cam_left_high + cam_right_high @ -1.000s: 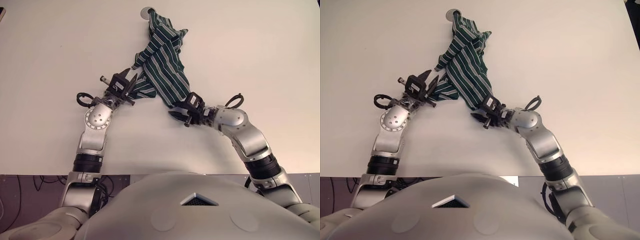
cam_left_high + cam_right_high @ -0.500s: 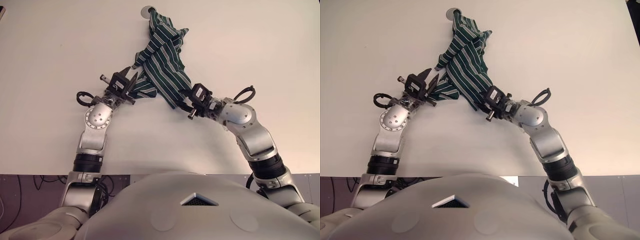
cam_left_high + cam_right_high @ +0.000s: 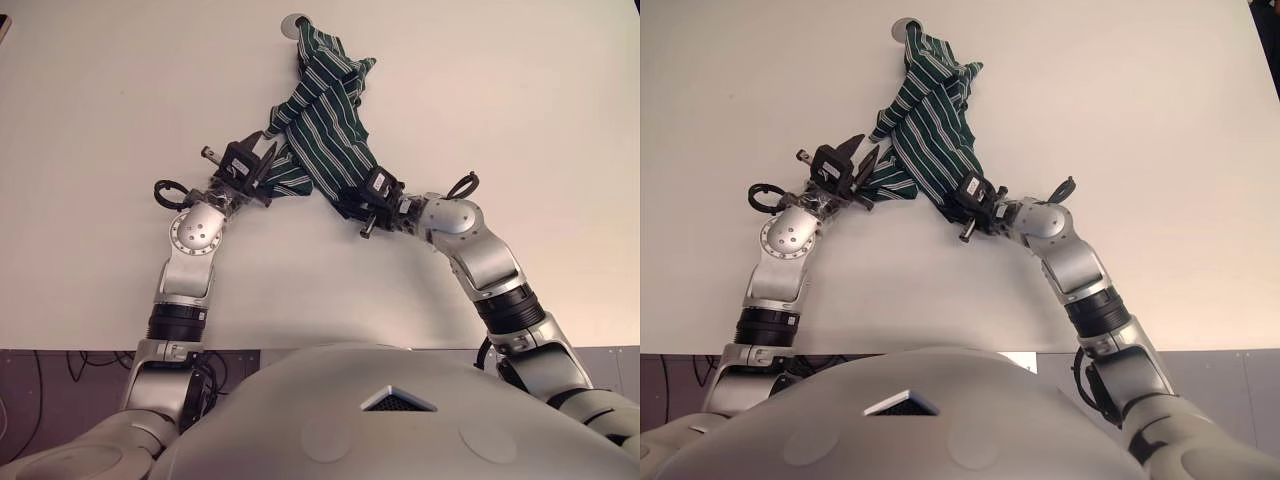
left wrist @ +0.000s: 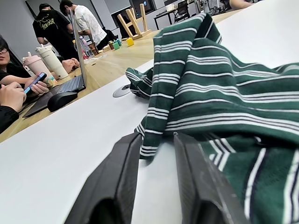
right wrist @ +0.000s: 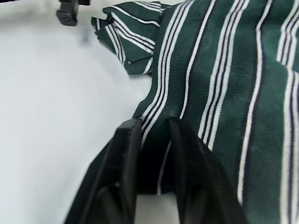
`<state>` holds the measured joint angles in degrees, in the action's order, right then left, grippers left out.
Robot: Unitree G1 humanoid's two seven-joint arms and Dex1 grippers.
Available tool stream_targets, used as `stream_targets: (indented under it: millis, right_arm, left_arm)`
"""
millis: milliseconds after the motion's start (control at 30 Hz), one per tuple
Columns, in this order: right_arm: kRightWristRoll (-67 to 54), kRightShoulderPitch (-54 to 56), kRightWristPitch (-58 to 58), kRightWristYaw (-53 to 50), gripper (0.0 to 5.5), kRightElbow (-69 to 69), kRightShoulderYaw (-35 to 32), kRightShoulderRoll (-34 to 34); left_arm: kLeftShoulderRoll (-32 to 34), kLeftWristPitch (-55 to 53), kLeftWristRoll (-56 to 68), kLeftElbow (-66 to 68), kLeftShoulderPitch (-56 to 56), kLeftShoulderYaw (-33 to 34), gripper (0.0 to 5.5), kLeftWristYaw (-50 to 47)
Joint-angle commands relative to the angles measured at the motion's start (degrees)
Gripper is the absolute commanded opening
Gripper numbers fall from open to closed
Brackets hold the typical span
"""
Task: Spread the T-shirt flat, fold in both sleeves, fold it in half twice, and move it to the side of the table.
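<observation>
A dark green T-shirt (image 3: 325, 125) with white stripes lies bunched in a long heap on the white table (image 3: 120, 90), running from the far middle toward me. My left gripper (image 3: 263, 163) rests at the shirt's near left corner, open, with a striped edge (image 4: 150, 140) lying between its fingers and touching one of them. My right gripper (image 3: 347, 204) is at the shirt's nearest corner, closing, and a fold of the cloth (image 5: 154, 140) fills the gap between its fingers.
A round cable grommet (image 3: 292, 22) sits in the table just beyond the shirt's far end. Bare tabletop spreads to both sides, and the front edge (image 3: 300, 347) runs close to my body. A laptop (image 4: 65, 86) and mouse (image 4: 60, 100) sit past the table's far side.
My right gripper shifted a little to the right, then back left at the shirt's near corner, and began closing with cloth between its fingers. The left gripper and the shirt have stayed put.
</observation>
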<state>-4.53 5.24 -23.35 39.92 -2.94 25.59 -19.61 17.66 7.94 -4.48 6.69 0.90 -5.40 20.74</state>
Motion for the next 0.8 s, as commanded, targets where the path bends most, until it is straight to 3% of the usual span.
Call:
stream_targets:
  millis: [33, 300, 433, 567, 800]
  right_arm:
    - [1.9, -5.7, -6.5, 4.1, 0.20, 2.0, 4.3, -6.4]
    - [3.3, -11.8, -3.2, 6.4, 0.02, -8.5, 5.8, -16.2]
    - [-5.1, -16.4, 1.4, 10.7, 0.02, -23.0, -2.0, -21.7]
    - [-22.3, -15.7, -1.0, 9.7, 0.00, -31.7, -15.8, -18.1]
    - [-36.3, -9.3, -7.0, 4.3, 0.00, -33.3, -23.4, -14.0]
  left_arm:
    - [0.0, 0.5, 0.3, 1.3, -1.6, 0.2, 1.24, 0.0]
    - [0.3, 2.9, 0.5, 2.8, -3.0, 0.4, 1.24, 0.4]
    - [3.5, 5.8, 4.5, -1.2, -0.6, 1.5, 1.24, 5.8]
    - [13.4, 9.9, 2.5, -5.9, 0.0, 1.7, 1.90, 13.6]
    - [21.7, 12.1, 1.8, -13.5, 4.3, -1.1, 1.90, 22.1]
